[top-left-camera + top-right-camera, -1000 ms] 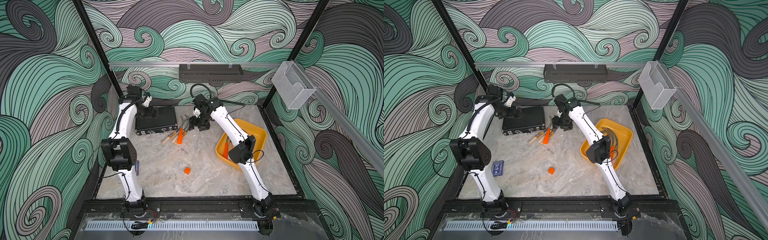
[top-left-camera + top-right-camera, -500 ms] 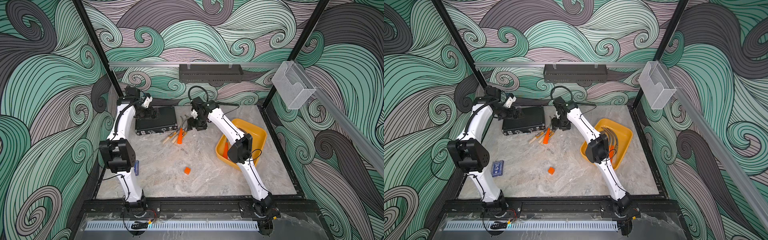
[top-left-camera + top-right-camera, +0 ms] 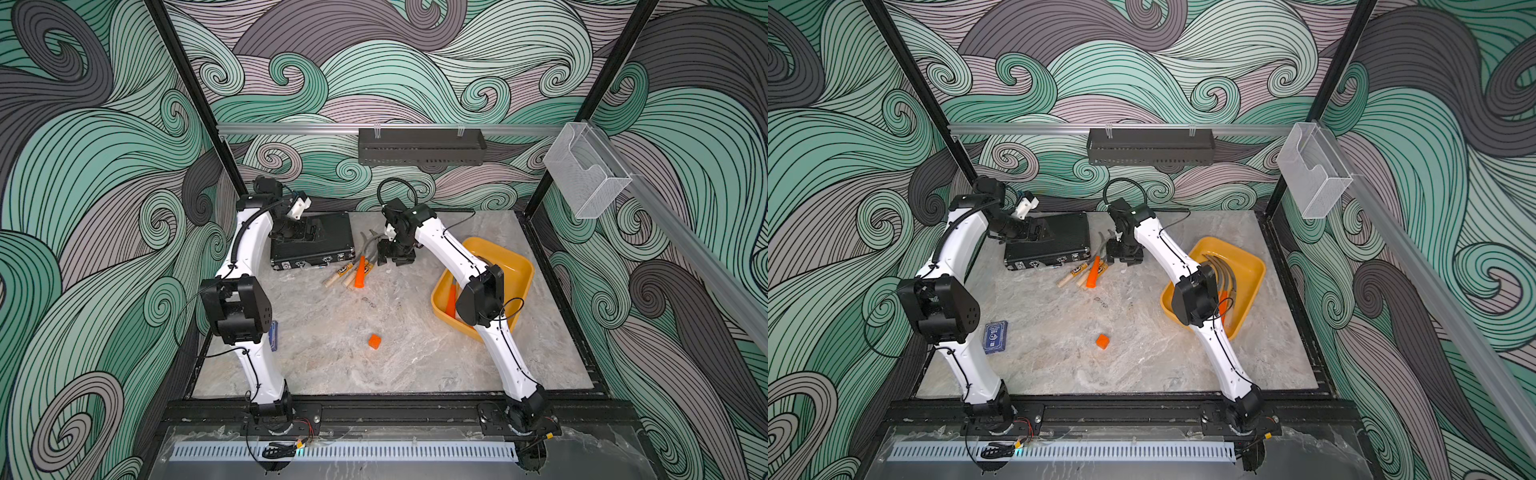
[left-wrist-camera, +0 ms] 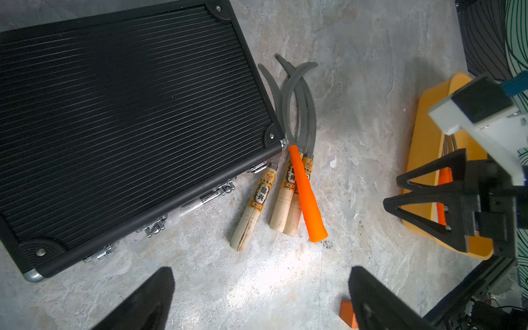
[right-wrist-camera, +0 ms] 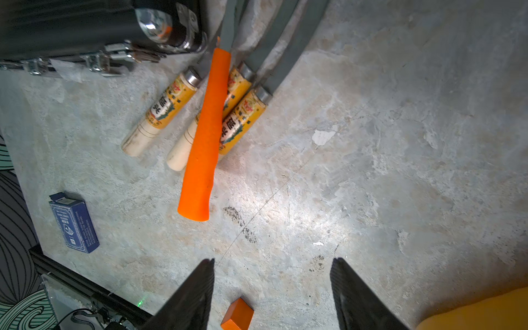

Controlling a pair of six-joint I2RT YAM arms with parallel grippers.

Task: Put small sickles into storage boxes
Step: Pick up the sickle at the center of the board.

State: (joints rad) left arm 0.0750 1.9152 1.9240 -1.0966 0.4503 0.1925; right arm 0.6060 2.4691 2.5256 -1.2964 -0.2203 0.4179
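Observation:
Several small sickles (image 3: 359,272) lie in a pile beside the black case: one orange-handled sickle (image 5: 204,137) lies across three with pale wooden labelled handles (image 4: 285,200). Their grey blades (image 4: 300,100) curve toward the back. The yellow storage box (image 3: 515,266) at the right holds more sickles (image 3: 1221,270). My right gripper (image 5: 273,260) hovers open just right of the pile (image 3: 1094,270), with nothing between its fingers. My left gripper (image 4: 260,271) hangs open and empty over the case, in both top views (image 3: 1034,232).
A black ribbed latched case (image 3: 311,241) sits at the back left, touching the pile. An orange cube (image 3: 374,341) lies mid-table. A blue card box (image 3: 994,336) lies by the left arm. A black rack (image 3: 422,145) and a clear bin (image 3: 582,174) hang on the walls.
My right gripper has shifted slightly left toward the loose sickles and its jaws have narrowed a little. The left gripper has swung slightly rightward.

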